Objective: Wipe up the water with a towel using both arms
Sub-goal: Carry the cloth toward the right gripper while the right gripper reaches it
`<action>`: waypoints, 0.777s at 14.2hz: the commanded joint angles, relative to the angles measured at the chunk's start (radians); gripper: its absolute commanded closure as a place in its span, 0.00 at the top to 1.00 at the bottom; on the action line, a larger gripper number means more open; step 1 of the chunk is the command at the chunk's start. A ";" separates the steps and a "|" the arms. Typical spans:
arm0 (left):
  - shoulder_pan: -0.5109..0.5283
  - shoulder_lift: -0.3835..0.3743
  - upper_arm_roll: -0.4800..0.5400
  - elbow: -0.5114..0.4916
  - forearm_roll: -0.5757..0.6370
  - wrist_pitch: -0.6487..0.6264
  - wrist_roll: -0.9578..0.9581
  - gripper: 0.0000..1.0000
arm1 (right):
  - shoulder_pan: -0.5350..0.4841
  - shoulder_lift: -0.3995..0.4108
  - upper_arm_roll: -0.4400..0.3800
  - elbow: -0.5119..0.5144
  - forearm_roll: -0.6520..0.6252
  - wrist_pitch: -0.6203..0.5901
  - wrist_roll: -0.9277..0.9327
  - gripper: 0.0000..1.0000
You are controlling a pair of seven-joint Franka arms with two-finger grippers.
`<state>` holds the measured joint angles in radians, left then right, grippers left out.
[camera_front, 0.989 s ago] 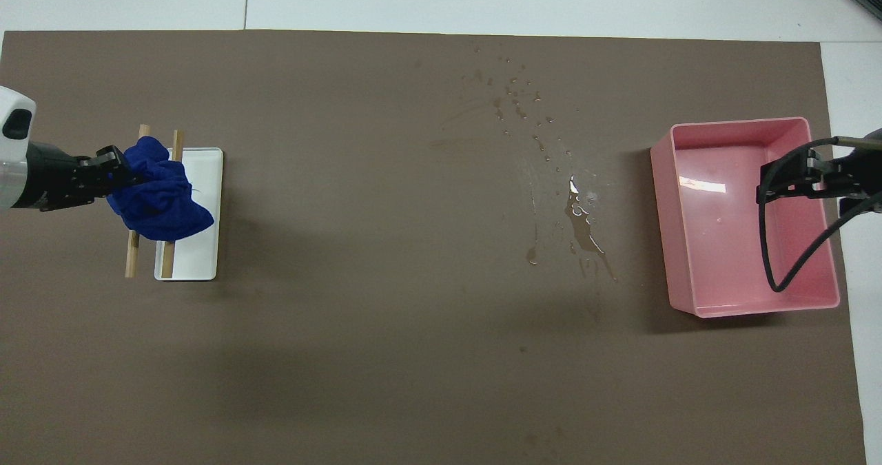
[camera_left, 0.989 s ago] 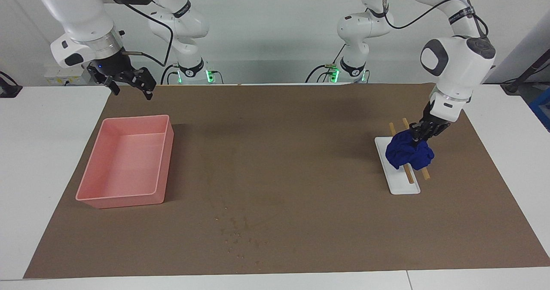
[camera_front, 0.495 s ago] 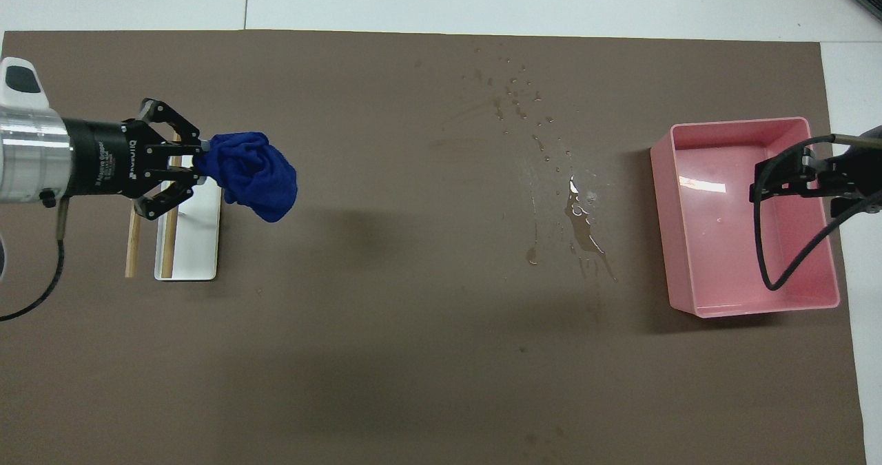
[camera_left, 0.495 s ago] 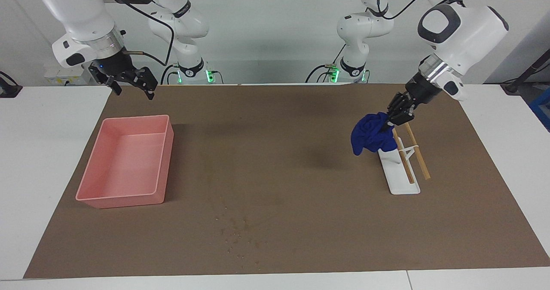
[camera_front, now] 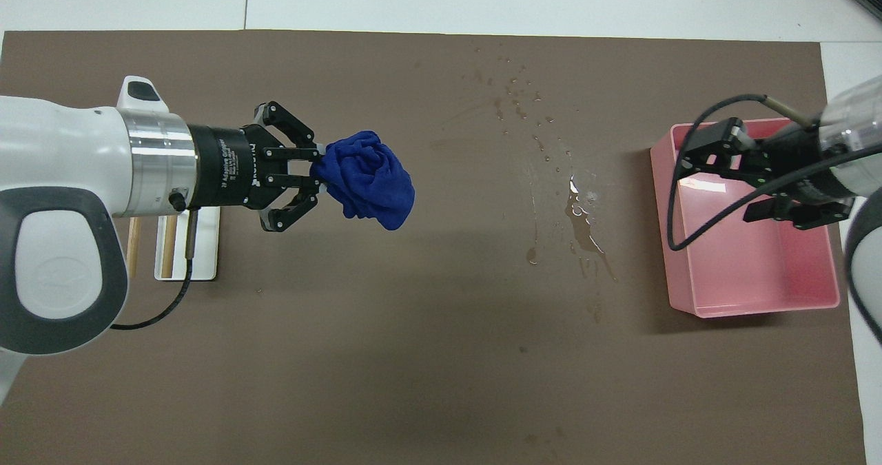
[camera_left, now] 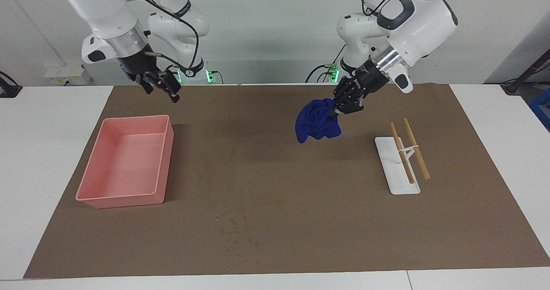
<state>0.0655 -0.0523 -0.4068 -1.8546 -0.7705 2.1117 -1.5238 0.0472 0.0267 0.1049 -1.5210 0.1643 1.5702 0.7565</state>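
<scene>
My left gripper point(camera_left: 339, 108) is shut on the deep blue towel point(camera_left: 317, 126) and holds it bunched in the air over the brown mat, between the stand and the water; both also show in the overhead view, the gripper point(camera_front: 313, 173) and the towel point(camera_front: 368, 179). The water is a scatter of small droplets point(camera_left: 236, 232) near the mat's edge farthest from the robots, with a thin wet streak point(camera_front: 582, 224) leading back from the droplets point(camera_front: 520, 103). My right gripper point(camera_left: 162, 92) is open and empty, raised over the pink bin point(camera_front: 713, 189).
A pink bin point(camera_left: 165, 161) stands toward the right arm's end of the table; its rim point(camera_front: 660, 231) is close to the wet streak. A white stand with two wooden rods point(camera_left: 401, 169) sits bare toward the left arm's end. A brown mat point(camera_left: 275, 174) covers the table.
My left gripper has lifted the towel off the stand and carried it toward the middle of the table. My right gripper has shifted a little toward the middle, over the bin.
</scene>
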 commanded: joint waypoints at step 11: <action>-0.220 -0.009 0.006 -0.027 -0.064 0.355 -0.203 0.00 | 0.223 0.119 0.002 0.007 0.296 0.494 0.607 0.98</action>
<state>-0.1174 -0.0514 -0.4116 -1.8598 -0.8113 2.4033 -1.7024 0.2556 0.1272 0.1087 -1.5214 0.4287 2.0289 1.3526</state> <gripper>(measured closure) 0.797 0.009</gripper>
